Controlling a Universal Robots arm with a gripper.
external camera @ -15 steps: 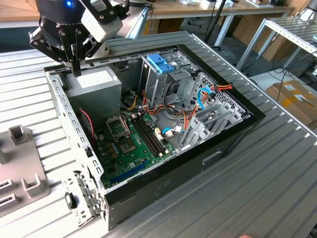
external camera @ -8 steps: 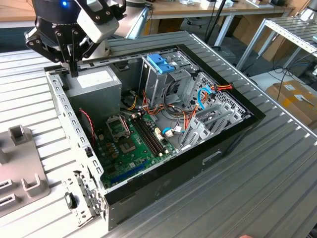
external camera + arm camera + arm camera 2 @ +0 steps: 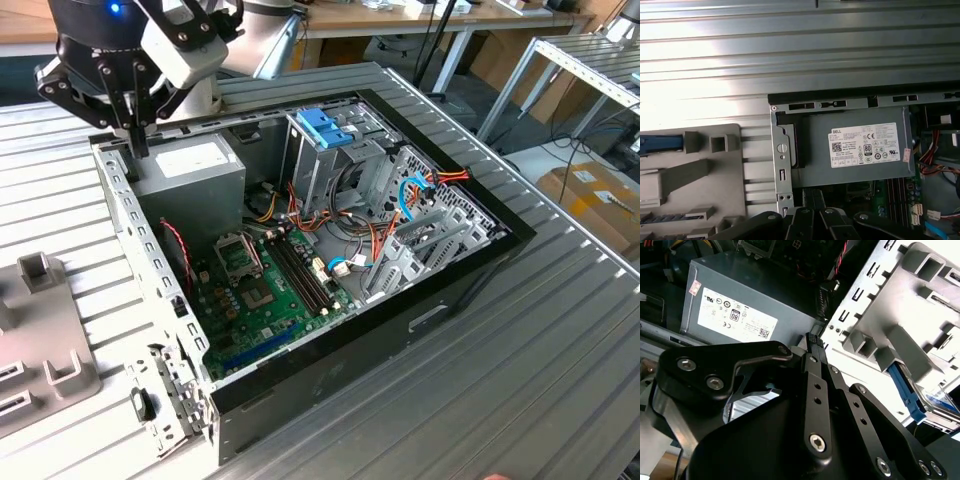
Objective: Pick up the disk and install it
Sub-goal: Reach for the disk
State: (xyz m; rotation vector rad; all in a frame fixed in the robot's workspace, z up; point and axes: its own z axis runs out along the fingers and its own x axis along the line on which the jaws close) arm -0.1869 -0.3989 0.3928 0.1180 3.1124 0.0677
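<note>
Your gripper [image 3: 133, 142] is pinched shut with nothing in it, over a corner of the open computer case [image 3: 117, 205], just beside the grey power box [image 3: 192, 168]. The disk [image 3: 907, 390] sits well apart from it, tucked in a slot of the grey holder [image 3: 890, 300] beside the case.

We find the disk [image 3: 906, 391] standing on edge in a slot of the grey holder tray [image 3: 920, 305], mostly hidden by the tray's blocks, with one blue plastic side rail and a strip of pale label showing.
</note>
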